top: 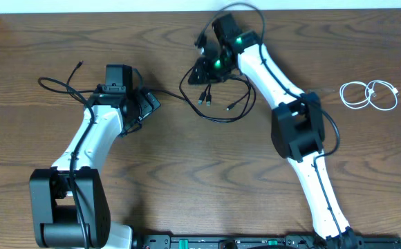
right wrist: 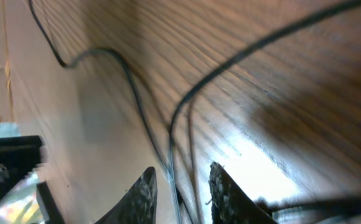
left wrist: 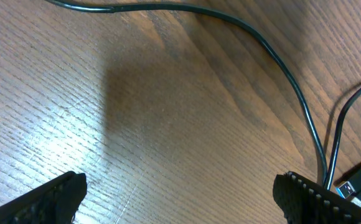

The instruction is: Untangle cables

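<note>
two claws are seen over the wooden table (top: 187,173). the right claw (top: 209,69) is set down at the knot of black cables (top: 218,111), whose loops and plug ends are spread just beside and beneath it. in the right wrist view its fingers (right wrist: 140,198) are drawn close together, and thin black strands are run down into the narrow gap between them. whether a strand is truly pinched there cannot be told. the placing is judged to be for lifting one strand out of the knot.

the left claw (top: 144,104) is spread fully wide, with nothing held between its fingers. one black strand is curved ahead of it and brought down close beside one finger, where a usb plug (left wrist: 355,186) is also seen. it is judged to be kept ready there so that a free length can be pinned or taken while the knot is worked.

the white cable (top: 370,95) is coiled alone, well apart from both claws, and is judged to be out of the tangle.

no brand, label or writing can be read anywhere; only green lights (top: 221,62) are shown on the right wrist.
</note>
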